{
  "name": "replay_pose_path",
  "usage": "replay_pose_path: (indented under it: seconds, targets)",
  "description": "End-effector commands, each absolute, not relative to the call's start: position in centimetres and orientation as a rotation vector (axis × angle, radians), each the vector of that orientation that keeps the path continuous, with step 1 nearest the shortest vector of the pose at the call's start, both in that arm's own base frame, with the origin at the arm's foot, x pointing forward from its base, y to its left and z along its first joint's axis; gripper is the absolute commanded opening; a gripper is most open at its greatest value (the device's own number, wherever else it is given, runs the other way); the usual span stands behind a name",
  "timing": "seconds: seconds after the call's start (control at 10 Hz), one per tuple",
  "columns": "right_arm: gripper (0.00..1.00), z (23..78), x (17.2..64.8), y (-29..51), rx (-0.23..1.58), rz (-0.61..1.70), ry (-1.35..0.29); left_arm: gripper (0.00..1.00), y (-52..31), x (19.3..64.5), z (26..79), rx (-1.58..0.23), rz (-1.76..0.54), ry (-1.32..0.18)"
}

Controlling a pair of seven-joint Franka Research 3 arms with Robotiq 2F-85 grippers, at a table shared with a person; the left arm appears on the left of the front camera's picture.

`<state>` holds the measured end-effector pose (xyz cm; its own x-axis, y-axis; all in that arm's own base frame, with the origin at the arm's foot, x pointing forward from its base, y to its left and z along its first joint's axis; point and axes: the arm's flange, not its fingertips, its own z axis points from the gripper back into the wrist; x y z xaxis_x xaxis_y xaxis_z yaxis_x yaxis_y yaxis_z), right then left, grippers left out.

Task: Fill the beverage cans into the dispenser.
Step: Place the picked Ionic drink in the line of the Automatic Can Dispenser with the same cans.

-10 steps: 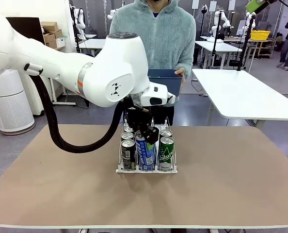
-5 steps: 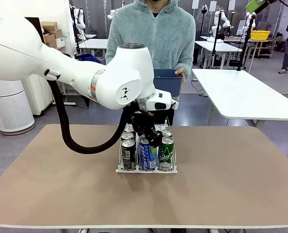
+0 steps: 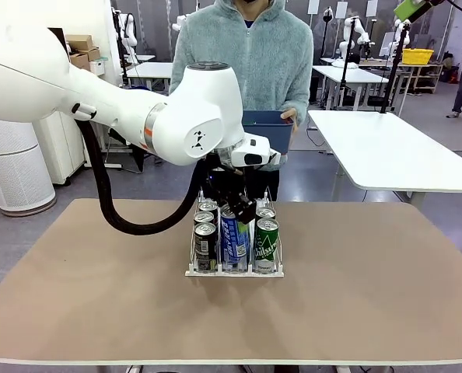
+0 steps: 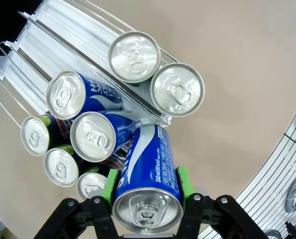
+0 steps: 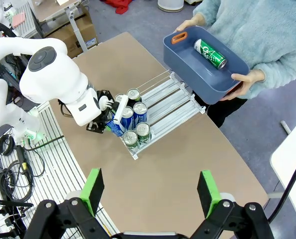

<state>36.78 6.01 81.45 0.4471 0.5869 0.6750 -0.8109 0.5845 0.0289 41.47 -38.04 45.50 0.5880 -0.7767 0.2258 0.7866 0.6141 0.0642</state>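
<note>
The left gripper point(image 4: 147, 186) clamps a blue can point(image 4: 146, 162) at the front of the rack's point(image 4: 52, 26) middle lane, while the right gripper point(image 5: 150, 191) gapes wide, holding nothing.

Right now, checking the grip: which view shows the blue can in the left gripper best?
The left wrist view: the blue can sits large between the green pads of the left gripper, over the dispenser. The front view has the can partly behind the gripper; the right wrist view has it small, from above.
</note>
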Motion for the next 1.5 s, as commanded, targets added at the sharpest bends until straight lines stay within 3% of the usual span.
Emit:
replay_pose_path:
  seconds: [0.0,1.3,1.4]
  targets:
    - [1.0,81.4,36.6,6.1,0.385,0.886,-0.666,0.57,-37.3,44.4,45.6,0.018,-0.883,-0.29]
    - [1.0,81.4,36.6,6.1,0.385,0.886,-0.666,0.57,-38.2,45.0,40.0,-0.043,-0.905,-0.097]
    - [1.0,81.4,36.6,6.1,0.385,0.886,-0.666,0.57,-38.5,44.8,40.1,-0.046,-0.905,-0.144]
